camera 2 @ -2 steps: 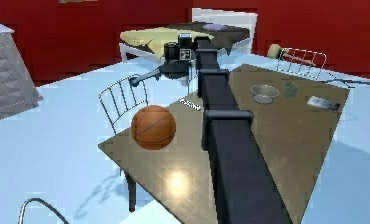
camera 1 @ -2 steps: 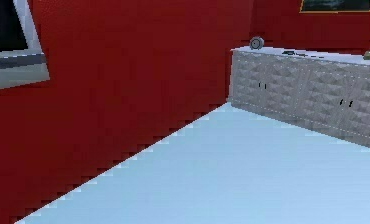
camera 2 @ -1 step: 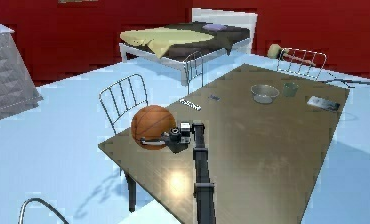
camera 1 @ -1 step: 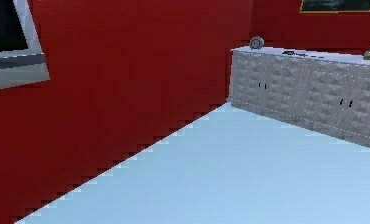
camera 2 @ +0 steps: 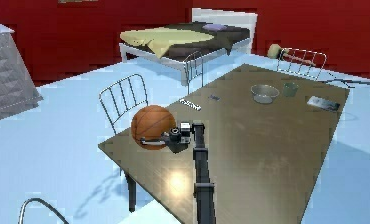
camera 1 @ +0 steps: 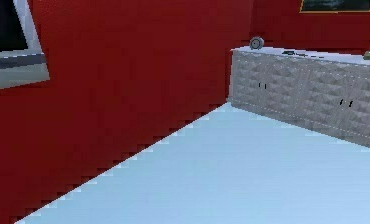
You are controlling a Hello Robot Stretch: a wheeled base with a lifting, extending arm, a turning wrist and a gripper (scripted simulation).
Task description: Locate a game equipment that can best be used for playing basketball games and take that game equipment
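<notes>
An orange-brown basketball (camera 2: 153, 125) sits at the near left corner of a brown wooden table (camera 2: 263, 140) in the arm side view. The dark arm rises from the bottom edge to the gripper (camera 2: 174, 139), which is right beside the ball's right side. With the ball lying on the table at the gripper's far end, I cannot tell whether the gripper holds anything or touches the ball.
Wire chairs (camera 2: 123, 98) stand at the table's left and far end (camera 2: 301, 62). A glass bowl (camera 2: 264, 93) and a flat device (camera 2: 319, 102) lie on the table. A bed (camera 2: 188, 42) stands behind. In the forward view, a red wall (camera 1: 133, 70) and a grey sideboard (camera 1: 308, 85) bound pale open floor.
</notes>
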